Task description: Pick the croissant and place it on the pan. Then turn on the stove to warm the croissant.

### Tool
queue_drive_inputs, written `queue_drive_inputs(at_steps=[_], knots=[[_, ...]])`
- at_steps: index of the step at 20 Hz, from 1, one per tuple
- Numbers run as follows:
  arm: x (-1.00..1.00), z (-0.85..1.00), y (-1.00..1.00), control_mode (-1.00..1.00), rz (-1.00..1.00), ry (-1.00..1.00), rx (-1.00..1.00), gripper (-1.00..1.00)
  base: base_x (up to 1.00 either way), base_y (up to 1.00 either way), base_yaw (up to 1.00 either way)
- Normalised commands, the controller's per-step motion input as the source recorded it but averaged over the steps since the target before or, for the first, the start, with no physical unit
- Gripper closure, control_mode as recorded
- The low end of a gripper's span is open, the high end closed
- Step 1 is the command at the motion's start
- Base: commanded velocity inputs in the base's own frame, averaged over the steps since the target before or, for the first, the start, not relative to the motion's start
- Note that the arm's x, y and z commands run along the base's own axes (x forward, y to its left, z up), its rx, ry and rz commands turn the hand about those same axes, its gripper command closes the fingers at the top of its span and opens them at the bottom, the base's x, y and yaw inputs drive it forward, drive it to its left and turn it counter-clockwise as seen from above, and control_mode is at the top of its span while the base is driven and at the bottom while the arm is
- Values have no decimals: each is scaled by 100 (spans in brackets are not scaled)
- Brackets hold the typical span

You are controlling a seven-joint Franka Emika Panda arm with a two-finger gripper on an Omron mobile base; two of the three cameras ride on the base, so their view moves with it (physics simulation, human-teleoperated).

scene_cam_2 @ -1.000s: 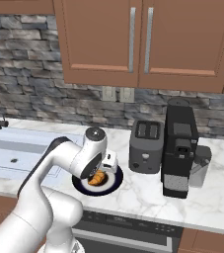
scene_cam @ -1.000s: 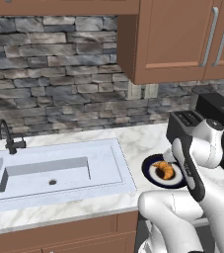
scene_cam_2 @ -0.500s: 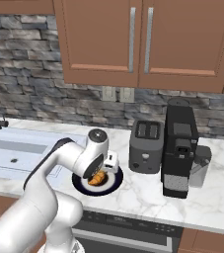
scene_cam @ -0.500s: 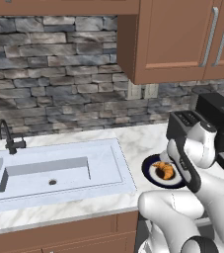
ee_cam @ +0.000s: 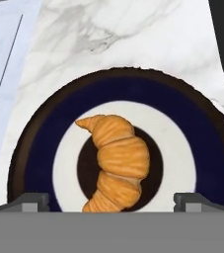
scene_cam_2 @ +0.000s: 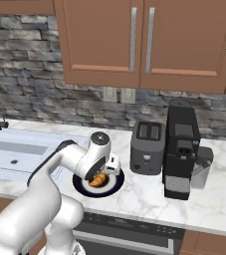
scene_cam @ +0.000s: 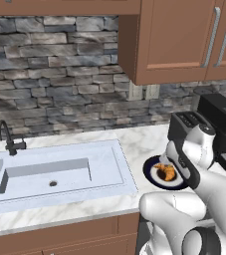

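Golden croissant (ee_cam: 117, 160) sits mid plate (ee_cam: 34, 143) on marble counter (ee_cam: 108, 34); gripper (ee_cam: 111, 200) right above it, jaws wide apart, nothing held.

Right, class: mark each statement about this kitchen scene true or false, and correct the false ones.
1. The croissant lies on the round plate. True.
2. The pincer is shut on the croissant. False: its tips stand wide apart on either side of the croissant, gripping nothing.
3. The toaster stands beside the coffee machine. True.
4. The plate sits inside the sink. False: it rests on the marble counter, beside the sink.
5. The croissant is already in a pan. False: it is still on the plate.
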Motion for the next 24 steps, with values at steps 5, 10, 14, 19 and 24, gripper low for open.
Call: queue_drive_inputs(at_steps=[5,10,14,19,24], knots=[[5,-18,0,-100,0,0,0,-100,0,0,0],[2,-16,0,-100,0,0,0,-100,0,0,0],[0,-19,0,-100,0,0,-1,-100,0,0,0],[4,-15,0,-100,0,0,-5,-100,0,0,0],[9,-7,0,-100,0,0,-5,-100,0,0,0]])
